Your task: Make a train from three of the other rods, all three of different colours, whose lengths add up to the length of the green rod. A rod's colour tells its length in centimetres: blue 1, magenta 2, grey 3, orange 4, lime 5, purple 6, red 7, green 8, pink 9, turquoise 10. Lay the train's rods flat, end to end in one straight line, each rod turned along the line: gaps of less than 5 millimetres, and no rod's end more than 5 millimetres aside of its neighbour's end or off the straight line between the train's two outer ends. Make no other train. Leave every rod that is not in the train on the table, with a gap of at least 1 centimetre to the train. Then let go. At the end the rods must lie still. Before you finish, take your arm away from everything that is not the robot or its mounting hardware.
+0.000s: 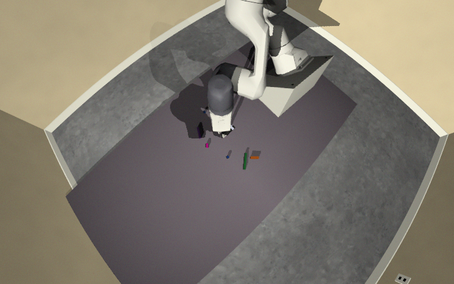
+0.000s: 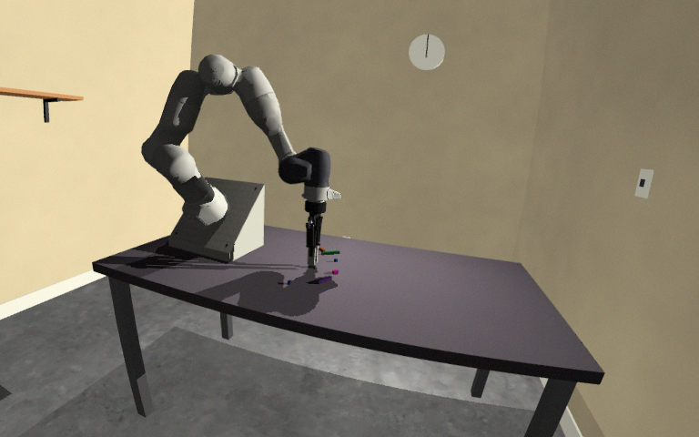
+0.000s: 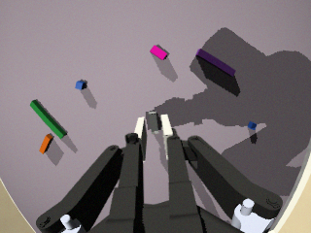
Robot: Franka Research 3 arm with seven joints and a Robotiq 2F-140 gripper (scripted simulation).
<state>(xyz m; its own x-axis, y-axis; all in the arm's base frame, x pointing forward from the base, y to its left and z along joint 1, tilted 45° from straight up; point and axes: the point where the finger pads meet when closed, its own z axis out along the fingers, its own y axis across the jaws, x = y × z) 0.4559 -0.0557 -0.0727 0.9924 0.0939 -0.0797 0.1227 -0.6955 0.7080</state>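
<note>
My gripper [image 1: 223, 135] [image 2: 312, 264] [image 3: 154, 125] points down low at the table, its fingers narrowly open on either side of the grey rod [image 3: 154, 119]. The top and exterior views do not show that rod clearly. The green rod [image 1: 245, 161] [image 2: 330, 252] [image 3: 48, 118] lies with the orange rod [image 1: 255, 157] [image 2: 321, 248] [image 3: 46, 144] close beside it. One blue rod [image 1: 227, 157] [image 2: 336, 259] [image 3: 80, 85] lies between the green rod and the magenta rod [image 1: 207, 145] [image 2: 335, 271] [image 3: 158, 51]. The purple rod [image 1: 198, 131] [image 2: 324, 279] [image 3: 216, 61] lies in shadow.
A second blue rod [image 1: 204, 112] [image 2: 289, 282] [image 3: 252, 125] lies apart in the arm's shadow, at the right in the wrist view. The sloped robot base [image 1: 284, 97] [image 2: 247, 221] stands on the table [image 1: 167, 200] [image 2: 438, 309]. No rods touch end to end.
</note>
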